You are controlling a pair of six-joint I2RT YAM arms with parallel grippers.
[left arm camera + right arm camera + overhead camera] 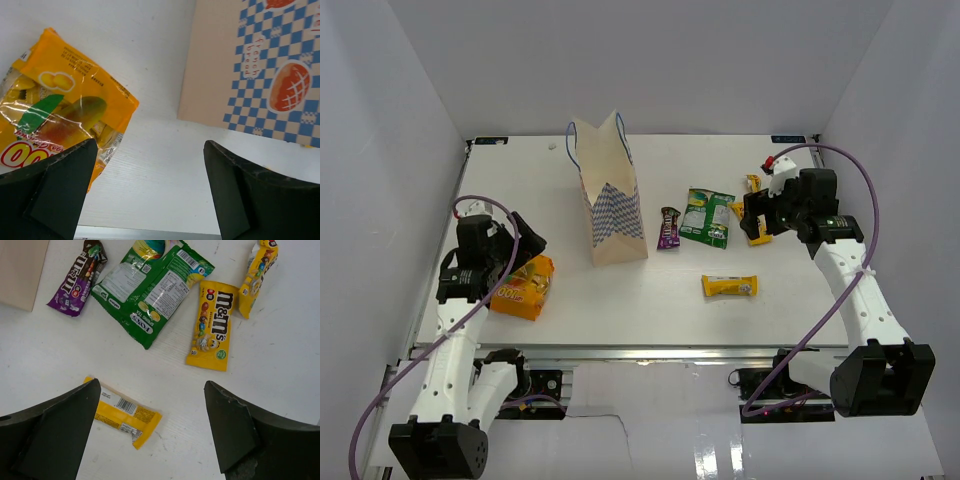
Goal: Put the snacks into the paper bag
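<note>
Packet (pixel 65 100) corner hidden behind left hand (pixel 149 155); paper bag (pixel 240 65) top fully in view.

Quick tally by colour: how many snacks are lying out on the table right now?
Orange-yellow bag: 1
Green-white pouch: 1
Purple bar: 1
Yellow packets: 3
Total: 6 snacks on the table, all outside the paper bag.
</note>
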